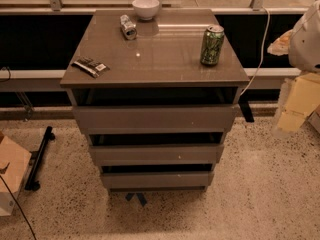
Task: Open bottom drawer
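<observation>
The cabinet (150,59) stands in the middle of the view with three taupe-grey drawer fronts. The bottom drawer (157,180) is the lowest and narrowest-looking front. It has a tiny pale dot near its top edge and a dark gap above it. The middle drawer (156,154) and the top drawer (154,118) sit above it. My gripper (306,34) shows as a pale shape with open fingers at the right edge, level with the cabinet top. It is well apart from the bottom drawer and touches nothing I can see.
On the cabinet top are a white bowl (146,7), a green can (212,45), a small lying can (128,27) and a dark packet (90,66). A cardboard box (12,171) and a black stand (37,159) are on the left. My gripper is on the right.
</observation>
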Robot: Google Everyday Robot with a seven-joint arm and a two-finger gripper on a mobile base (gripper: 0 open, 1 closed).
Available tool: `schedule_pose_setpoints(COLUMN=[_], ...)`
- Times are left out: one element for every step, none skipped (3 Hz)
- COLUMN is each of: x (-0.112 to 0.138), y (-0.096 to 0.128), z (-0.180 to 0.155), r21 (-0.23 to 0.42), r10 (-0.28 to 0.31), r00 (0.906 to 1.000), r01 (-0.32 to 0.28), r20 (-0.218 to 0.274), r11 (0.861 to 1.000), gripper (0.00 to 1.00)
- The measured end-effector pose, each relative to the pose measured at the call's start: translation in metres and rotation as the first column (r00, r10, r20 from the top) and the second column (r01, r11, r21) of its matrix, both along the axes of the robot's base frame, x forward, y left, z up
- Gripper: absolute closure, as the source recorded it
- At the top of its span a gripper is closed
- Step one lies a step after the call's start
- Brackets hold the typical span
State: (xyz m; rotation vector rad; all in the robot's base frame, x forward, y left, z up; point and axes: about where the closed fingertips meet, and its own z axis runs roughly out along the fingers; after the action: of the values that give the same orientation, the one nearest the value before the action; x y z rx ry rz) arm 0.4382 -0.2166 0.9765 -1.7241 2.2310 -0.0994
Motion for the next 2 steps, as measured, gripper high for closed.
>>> schedule_pose_setpoints(x=[0.0001, 0.0002], y=[0.0002, 0.0008], z=[0.0005, -0.0045], r21=[0.001, 0.027], r10=[0.0, 0.01], r00=[1.0, 0.9997], r01=[0.0, -0.011], r20=[0.003, 0.02], r11=[1.0, 1.0], gripper=[0.0, 0.0])
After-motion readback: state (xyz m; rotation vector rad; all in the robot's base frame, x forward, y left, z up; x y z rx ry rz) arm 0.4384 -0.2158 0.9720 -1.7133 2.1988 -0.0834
